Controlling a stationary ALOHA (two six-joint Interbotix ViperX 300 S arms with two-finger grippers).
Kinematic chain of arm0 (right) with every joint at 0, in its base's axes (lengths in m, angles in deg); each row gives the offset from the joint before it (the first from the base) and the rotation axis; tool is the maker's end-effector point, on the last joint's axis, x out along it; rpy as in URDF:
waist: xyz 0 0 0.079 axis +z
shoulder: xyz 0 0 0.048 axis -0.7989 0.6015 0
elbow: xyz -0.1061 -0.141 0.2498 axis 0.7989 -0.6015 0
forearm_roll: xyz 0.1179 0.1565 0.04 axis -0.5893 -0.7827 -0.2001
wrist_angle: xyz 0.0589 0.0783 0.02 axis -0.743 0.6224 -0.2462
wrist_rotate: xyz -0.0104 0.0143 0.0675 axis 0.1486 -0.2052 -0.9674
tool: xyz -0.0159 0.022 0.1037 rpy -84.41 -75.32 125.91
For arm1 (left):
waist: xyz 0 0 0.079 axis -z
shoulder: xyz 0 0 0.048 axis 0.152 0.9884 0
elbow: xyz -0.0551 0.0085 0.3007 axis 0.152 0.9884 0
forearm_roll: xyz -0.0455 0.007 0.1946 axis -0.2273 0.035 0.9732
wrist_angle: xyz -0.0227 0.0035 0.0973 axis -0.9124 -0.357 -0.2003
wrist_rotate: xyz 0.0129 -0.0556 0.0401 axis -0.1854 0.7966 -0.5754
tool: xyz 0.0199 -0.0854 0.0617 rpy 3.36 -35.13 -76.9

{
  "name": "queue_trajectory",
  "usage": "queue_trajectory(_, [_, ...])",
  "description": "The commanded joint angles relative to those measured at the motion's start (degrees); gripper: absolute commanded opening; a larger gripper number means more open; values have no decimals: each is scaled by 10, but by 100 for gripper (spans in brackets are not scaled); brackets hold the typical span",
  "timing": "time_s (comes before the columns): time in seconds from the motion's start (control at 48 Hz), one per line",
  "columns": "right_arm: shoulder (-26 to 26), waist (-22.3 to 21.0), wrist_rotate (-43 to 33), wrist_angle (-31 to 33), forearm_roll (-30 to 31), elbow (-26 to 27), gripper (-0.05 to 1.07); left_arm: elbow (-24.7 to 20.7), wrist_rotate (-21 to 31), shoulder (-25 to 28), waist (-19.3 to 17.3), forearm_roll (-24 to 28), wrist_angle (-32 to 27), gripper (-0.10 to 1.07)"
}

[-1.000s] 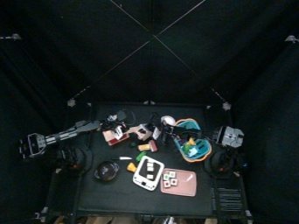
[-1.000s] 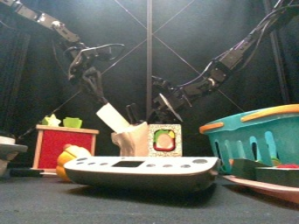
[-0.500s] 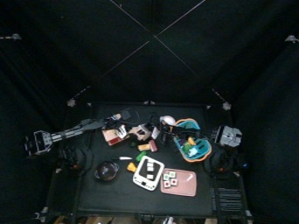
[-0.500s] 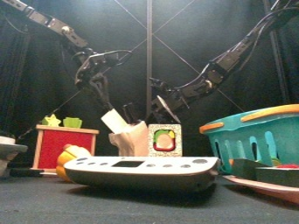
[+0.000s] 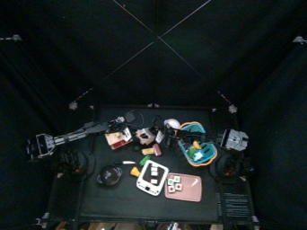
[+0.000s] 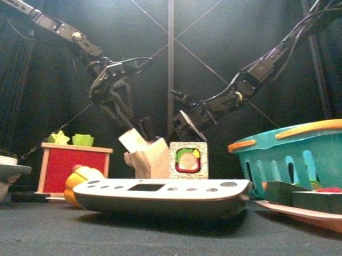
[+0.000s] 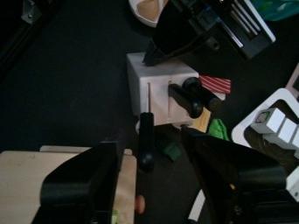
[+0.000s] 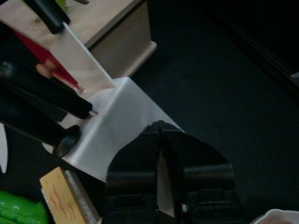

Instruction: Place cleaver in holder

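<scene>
My right pincer (image 8: 167,171) was closed on the edge of the pale holder, and the cleaver's blade sat down among the black handles in the holder (image 8: 111,44) just ahead of my fingertips. In the front view the cleaver (image 6: 132,138) leaned tilted out of the holder (image 6: 144,162), below and beside that pincer (image 6: 183,112). My left pincer (image 7: 149,179) hung wide open and empty above the table (image 7: 70,96), the holder (image 7: 163,87) lying beyond it and a pale wooden box (image 7: 52,179) directly beneath one finger.
</scene>
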Motion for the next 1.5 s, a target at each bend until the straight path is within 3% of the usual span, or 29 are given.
queue_trajectory(0.0, [-12,2,0,-1,0,11,38,-18,0,-3,-1,2,7,92])
queue_trajectory(0.5, [-18,2,3,12,0,9,38,-7,3,-21,0,1,31,93])
queue_trajectory(1.083, [-110,-4,-1,43,25,-28,38,128,0,-149,60,-2,165,93])
queue_trajectory(1.271, [-160,4,-2,145,6,-41,38,179,0,-185,78,-2,208,93])
queue_trajectory(1.479, [-199,64,-3,276,-21,-51,38,228,-3,-203,116,1,231,93])
